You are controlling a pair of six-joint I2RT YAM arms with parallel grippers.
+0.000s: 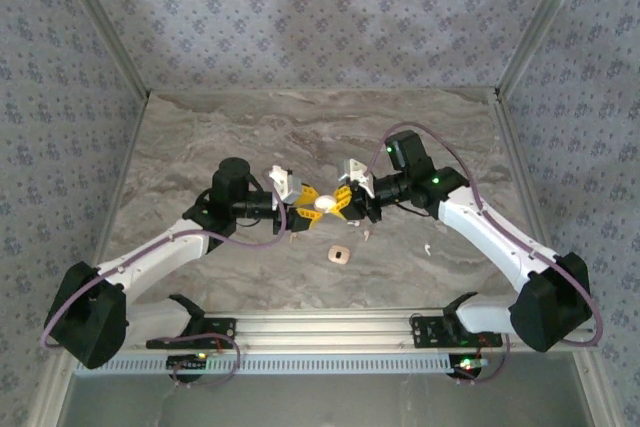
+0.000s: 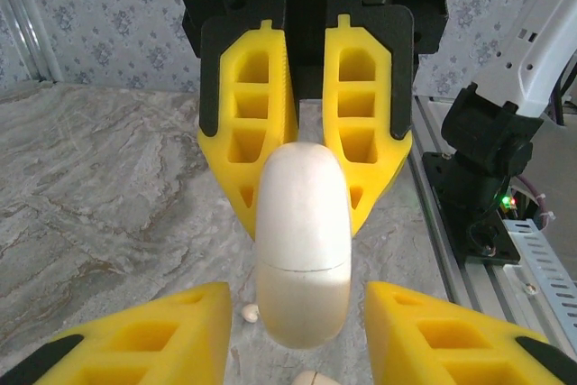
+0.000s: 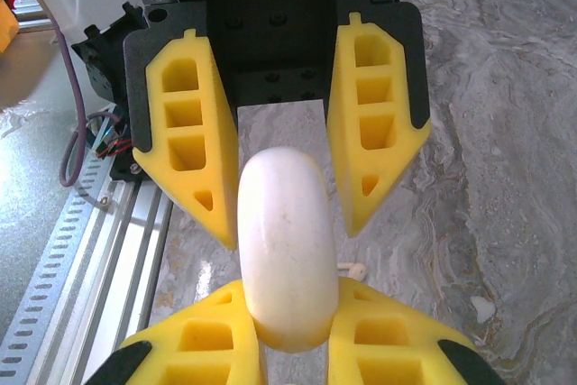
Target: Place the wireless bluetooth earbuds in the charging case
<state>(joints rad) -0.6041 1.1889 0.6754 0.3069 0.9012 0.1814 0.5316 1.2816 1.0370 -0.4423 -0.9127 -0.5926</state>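
Right gripper point(image 3: 290, 293) clamping the charging case point(image 1: 325, 204) at the centre of the overhead frame.
The case is showing as a smooth, glossy white oval with a thin seam crossing its lower part (seen from the left wrist); the right jaws are pressing on it from both sides; the left gripper point(image 2: 297, 299) is standing apart, its fingers flanking the case with gaps; tiny pale earbuds point(image 2: 250, 313) are lying on the marble table point(image 1: 200, 137), low in that frame.

One case point(image 1: 322, 204), four earbuds point(image 1: 367, 237), one tan square point(image 1: 340, 255).
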